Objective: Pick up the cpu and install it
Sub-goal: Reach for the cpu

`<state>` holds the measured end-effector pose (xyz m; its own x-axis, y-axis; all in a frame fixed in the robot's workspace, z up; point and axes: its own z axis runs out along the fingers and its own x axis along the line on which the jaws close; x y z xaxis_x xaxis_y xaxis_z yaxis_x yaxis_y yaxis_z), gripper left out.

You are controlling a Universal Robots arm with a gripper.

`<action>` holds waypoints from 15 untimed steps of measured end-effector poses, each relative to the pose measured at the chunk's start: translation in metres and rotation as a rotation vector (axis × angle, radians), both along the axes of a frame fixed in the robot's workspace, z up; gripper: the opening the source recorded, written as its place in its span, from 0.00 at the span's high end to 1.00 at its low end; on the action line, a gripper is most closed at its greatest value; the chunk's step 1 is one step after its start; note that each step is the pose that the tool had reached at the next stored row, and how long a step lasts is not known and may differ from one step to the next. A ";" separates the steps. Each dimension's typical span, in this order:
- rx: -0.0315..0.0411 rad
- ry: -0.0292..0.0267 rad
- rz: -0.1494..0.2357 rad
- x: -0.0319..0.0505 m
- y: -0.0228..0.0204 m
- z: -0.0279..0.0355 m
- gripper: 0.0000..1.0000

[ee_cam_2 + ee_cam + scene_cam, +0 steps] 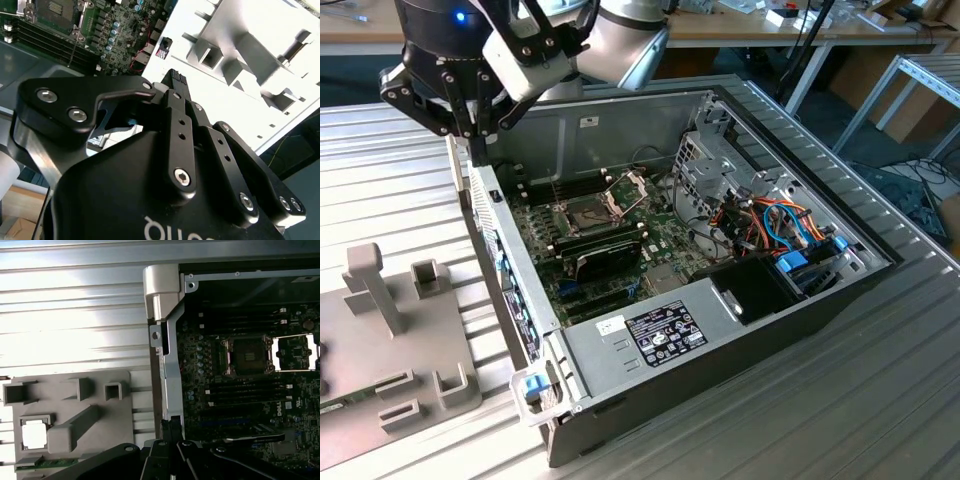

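The cpu, a small silver-grey square, lies in a pocket of the grey fixture plate outside the computer case. My gripper hangs above the case's side wall, between the fixture plate and the motherboard. Its fingertips look pressed together with nothing between them, and in the second wrist view they meet at one point. On the motherboard the empty cpu socket stands exposed, its hinged metal frame flipped open beside it.
The open case lies on a ribbed metal table. Memory slots flank the socket. A drive cage, bundled cables and a black part fill the case's far end. Upright grey posts rise from the fixture plate.
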<state>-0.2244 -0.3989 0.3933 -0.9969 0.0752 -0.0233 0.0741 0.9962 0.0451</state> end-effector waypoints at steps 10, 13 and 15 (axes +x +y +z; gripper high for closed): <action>0.0001 -0.0001 0.000 -0.0076 0.0000 0.0000 0.89; 0.0000 -0.0001 0.000 -0.0102 0.0000 0.0000 0.89; 0.0000 0.0000 0.000 -0.0113 0.0000 0.0000 0.89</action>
